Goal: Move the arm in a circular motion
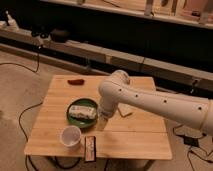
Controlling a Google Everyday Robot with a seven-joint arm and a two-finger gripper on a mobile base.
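Observation:
The arm (150, 100) is large, glossy and white, with small dark screw holes. It reaches in from the right over the wooden table (145, 137). Its thick elbow (116, 87) hangs above the table's middle. From there it tapers down to a narrow pale tip, the gripper (103, 119). The gripper hangs well above the table, at the right edge of a green plate (74, 119), and I see nothing held in it.
A white bottle (83, 112) lies on the green plate. A white cup (70, 136) and a dark bar (90, 148) sit near the front edge. A red item (76, 81) lies at the back left. A pale object (126, 110) is partly hidden behind the arm. Cables trail on the floor.

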